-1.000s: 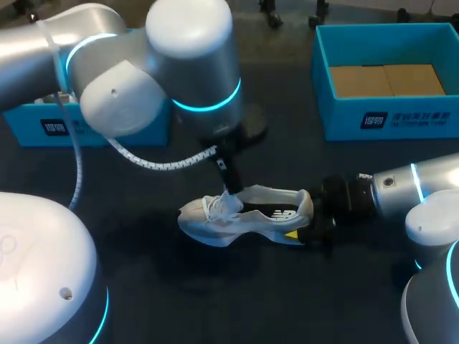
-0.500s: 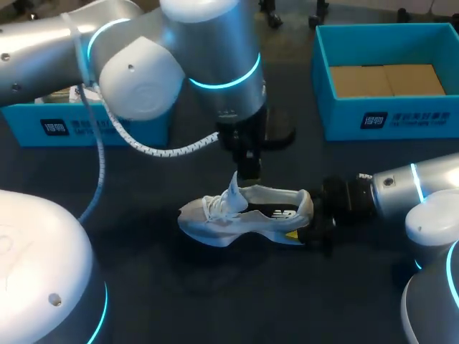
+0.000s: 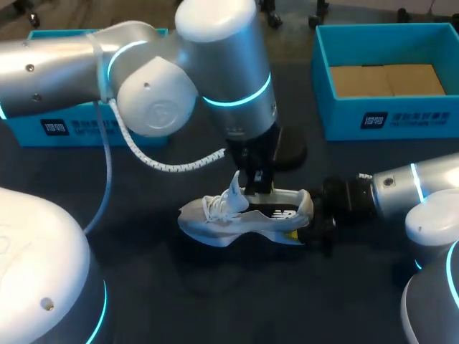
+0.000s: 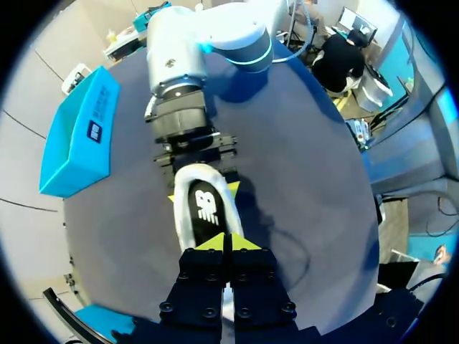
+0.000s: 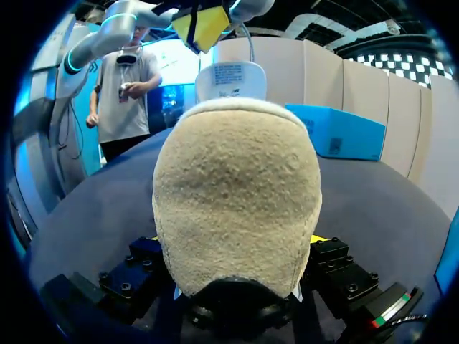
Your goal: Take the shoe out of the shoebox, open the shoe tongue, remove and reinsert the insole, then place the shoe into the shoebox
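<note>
**Handling properties (judged).** The shoe (image 3: 244, 213) is light, with a soft, collapsible upper. The sole and the padded heel (image 5: 237, 208) are the only firm parts. Under a push it will probably slide on the table (image 3: 215, 301), so it needs bracing. Hold it at the heel counter for restraint. Pinch the tongue (image 3: 235, 188) near its free edge, since it is thin and floppy. The insole (image 4: 206, 206) is probably the dark footbed seen through the collar. It should bend easily and is best taken at its heel end, where it can be reached.

**Location.** The shoe lies on its sole near the middle of the table, toe toward the left edge and heel toward the right edge. The tongue stands raised. The open shoebox (image 3: 337, 115) sits well apart at the far right corner.

**Right gripper** (image 3: 315, 218). Clamped on the heel from both sides. A yellow tip shows at each flank in the left wrist view, and the heel fills the space between the fingers.

**Left gripper** (image 4: 226, 242). Its tips are pressed together and nothing is visible between them. It hangs over the shoe's opening, just beside the raised tongue — contact with the tongue cannot be confirmed.
</note>
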You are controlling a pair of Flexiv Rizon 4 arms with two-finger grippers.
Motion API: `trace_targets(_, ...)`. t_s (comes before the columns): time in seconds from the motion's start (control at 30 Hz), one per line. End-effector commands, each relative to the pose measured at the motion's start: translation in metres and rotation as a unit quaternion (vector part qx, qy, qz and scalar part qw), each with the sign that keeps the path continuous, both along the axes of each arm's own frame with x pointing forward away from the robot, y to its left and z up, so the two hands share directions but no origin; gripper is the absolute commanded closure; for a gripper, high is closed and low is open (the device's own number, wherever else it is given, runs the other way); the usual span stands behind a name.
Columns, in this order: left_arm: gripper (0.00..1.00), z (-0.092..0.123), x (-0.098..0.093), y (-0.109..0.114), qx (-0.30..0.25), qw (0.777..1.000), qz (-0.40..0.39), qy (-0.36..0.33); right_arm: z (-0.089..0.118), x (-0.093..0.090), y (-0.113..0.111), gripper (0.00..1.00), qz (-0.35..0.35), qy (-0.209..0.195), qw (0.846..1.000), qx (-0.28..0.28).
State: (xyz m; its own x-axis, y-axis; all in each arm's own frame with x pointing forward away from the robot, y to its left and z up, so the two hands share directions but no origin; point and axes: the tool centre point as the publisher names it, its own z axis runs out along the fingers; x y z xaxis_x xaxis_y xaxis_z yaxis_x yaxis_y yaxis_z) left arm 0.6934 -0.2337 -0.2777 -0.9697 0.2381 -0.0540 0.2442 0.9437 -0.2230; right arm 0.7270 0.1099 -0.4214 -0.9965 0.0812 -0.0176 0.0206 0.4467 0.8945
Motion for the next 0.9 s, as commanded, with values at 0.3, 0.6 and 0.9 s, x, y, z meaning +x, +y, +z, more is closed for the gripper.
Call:
trace_targets(0.3,1.0,-0.026,-0.006,-0.013,-0.009,0.997,0.07,-0.04,-0.001,0.0,0.001,1.0,-0.001,0.0,1.0,-0.001)
trace_targets(0.6,1.0,-0.026,-0.006,-0.013,-0.009,0.997,0.07,-0.04,-0.001,0.0,0.001,1.0,-0.001,0.0,1.0,-0.001)
trace_targets(0.9,1.0,-0.037,0.003,-0.015,-0.002,1.0,0.029,-0.001,-0.001,0.0,0.001,1.0,-0.001,0.0,1.0,-0.001)
